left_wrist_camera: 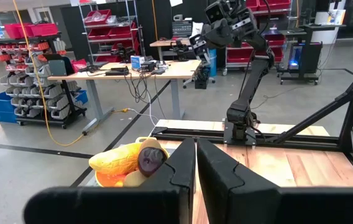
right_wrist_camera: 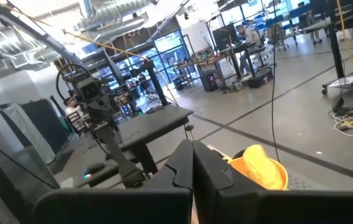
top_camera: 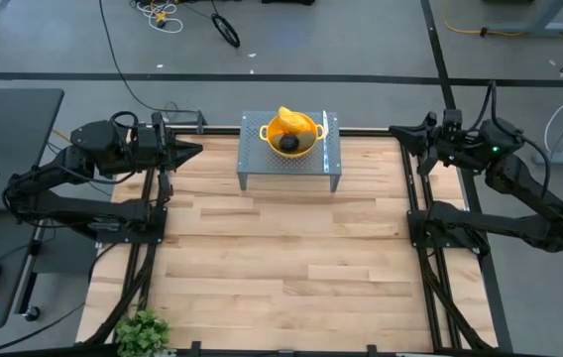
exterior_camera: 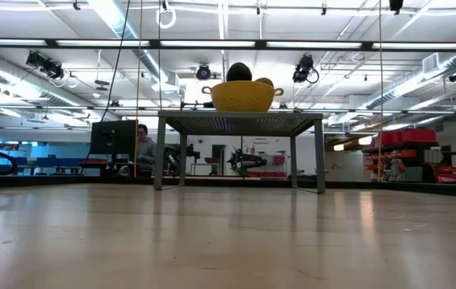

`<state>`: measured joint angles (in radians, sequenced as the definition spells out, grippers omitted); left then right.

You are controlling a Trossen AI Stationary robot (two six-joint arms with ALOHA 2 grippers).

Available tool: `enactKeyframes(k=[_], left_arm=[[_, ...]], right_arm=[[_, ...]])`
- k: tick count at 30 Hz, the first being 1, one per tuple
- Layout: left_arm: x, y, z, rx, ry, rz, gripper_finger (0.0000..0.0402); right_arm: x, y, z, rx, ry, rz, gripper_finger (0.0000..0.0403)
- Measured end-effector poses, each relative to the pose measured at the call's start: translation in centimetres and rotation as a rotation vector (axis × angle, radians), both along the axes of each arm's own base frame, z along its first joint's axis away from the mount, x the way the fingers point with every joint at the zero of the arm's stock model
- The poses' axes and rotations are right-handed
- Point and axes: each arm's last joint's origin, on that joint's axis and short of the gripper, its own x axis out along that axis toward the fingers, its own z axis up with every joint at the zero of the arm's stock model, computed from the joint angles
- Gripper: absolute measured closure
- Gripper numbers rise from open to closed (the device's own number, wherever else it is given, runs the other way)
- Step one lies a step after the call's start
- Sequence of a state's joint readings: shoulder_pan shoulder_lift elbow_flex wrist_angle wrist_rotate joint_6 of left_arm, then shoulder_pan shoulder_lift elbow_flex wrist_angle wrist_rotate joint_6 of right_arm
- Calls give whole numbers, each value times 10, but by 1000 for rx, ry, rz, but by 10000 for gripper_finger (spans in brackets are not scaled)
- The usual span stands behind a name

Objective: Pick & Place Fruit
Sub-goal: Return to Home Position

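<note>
The fruit lies in a yellow two-handled bowl (top_camera: 290, 136) on a grey perforated stand (top_camera: 262, 159) at the table's far middle. A yellow-orange oblong (top_camera: 292, 120) tops the heap, with a dark round piece (top_camera: 288, 144) beside it. The low view shows the dark piece (exterior_camera: 238, 72) and an olive-brown one (exterior_camera: 264, 82) above the bowl's rim (exterior_camera: 242, 96). My left gripper (top_camera: 198, 149) hangs shut and level to the left of the stand, pointing at it. In its wrist view the oblong (left_wrist_camera: 119, 163) shows beyond the shut fingers (left_wrist_camera: 196, 149). My right gripper (top_camera: 394, 131) is shut, right of the stand.
A slim pale knife (top_camera: 325, 127) lies on the stand right of the bowl. Bare wooden tabletop (top_camera: 281, 258) stretches from the stand to the near edge. A small green plant (top_camera: 143, 332) sits at the near left corner. A person (exterior_camera: 143, 146) sits far behind the table.
</note>
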<state>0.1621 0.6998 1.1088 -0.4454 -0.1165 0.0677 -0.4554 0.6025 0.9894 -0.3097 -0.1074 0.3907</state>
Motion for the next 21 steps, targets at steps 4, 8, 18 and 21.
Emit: enactKeyframes(k=[4,8,18,21], left_arm=[[0,0,0,0,0,0,375],[0,0,0,0,0,0,375],[0,0,0,0,0,0,375],[0,0,0,0,0,1,375]], right_arm=[[1,-1,0,4,3,0,402],[1,-1,2,-40,-12,-3,402],[15,9,-8,-282,-40,212,402],[20,14,-19,-382,-86,271,402]])
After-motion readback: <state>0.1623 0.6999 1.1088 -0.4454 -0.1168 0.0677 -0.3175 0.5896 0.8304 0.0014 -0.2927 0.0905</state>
